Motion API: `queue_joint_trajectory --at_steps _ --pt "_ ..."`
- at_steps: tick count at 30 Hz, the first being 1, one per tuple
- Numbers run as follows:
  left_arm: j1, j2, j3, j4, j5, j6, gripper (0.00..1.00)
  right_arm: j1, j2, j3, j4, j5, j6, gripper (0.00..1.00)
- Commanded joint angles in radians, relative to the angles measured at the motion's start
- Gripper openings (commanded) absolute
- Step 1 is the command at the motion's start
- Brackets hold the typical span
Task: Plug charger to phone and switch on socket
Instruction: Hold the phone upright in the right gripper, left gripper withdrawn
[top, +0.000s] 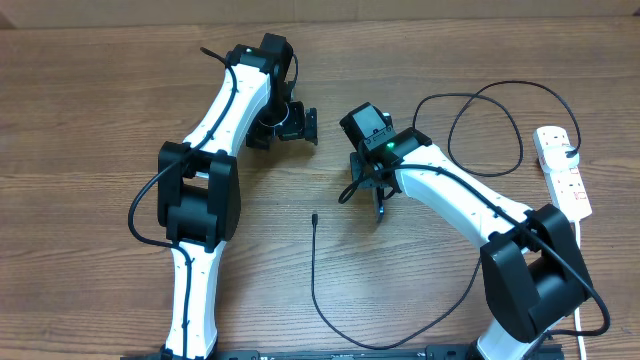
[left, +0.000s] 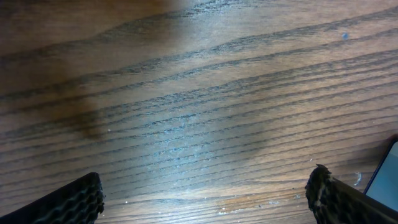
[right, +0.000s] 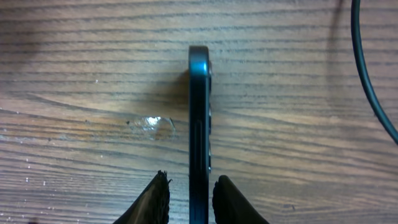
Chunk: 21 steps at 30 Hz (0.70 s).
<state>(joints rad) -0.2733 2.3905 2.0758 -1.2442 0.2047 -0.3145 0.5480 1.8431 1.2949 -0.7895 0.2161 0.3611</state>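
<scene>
- Overhead: the left end effector (top: 285, 132) hangs over bare worktop (top: 80, 120) with its fingers spread wide and nothing between them.
- The right end effector (top: 368, 195) sits to one side of the left one, a stretch of bare wood between them. The phone (top: 381, 207) shows only as a thin dark sliver right under it.
- The charger (top: 312, 260) has its small connector tip lying free on the wood. The tip is near the right end effector, on the side towards the left arm, and touches nothing.
- From that tip the cable runs away in a long loop, passes behind the right arm and reaches the socket (top: 565, 170). The socket lies well apart from both end effectors, out past the right arm.
- Left wrist: the two ribbed fingers (left: 68, 202) stand far apart over plain wood grain. Just outside one of them a pale blue slab with a dark edge (left: 387, 177), apparently the phone, enters the corner of the view.
- Right wrist: the phone (right: 199, 124) stands on its edge, running straight out from between the fingers (right: 155, 198).
- One finger looks to be against it, while the other shows a sliver of wood beside it. I cannot tell whether the phone is clamped.
- A bend of the black cable (right: 367, 74) lies off to one side, apart from the phone.
</scene>
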Motion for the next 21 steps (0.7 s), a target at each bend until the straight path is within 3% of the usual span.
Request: queue_joint_trajectory --at_steps 1,21 --pt "-0.002 0.002 0.005 0.0 -0.005 -0.007 1.0 0.0 0.013 -0.011 0.011 0.002 -0.003 0.2" --pt "-0.002 0.002 0.005 0.0 -0.005 -0.007 1.0 -0.006 0.019 -0.042 0.027 0.019 -0.003 0.13"
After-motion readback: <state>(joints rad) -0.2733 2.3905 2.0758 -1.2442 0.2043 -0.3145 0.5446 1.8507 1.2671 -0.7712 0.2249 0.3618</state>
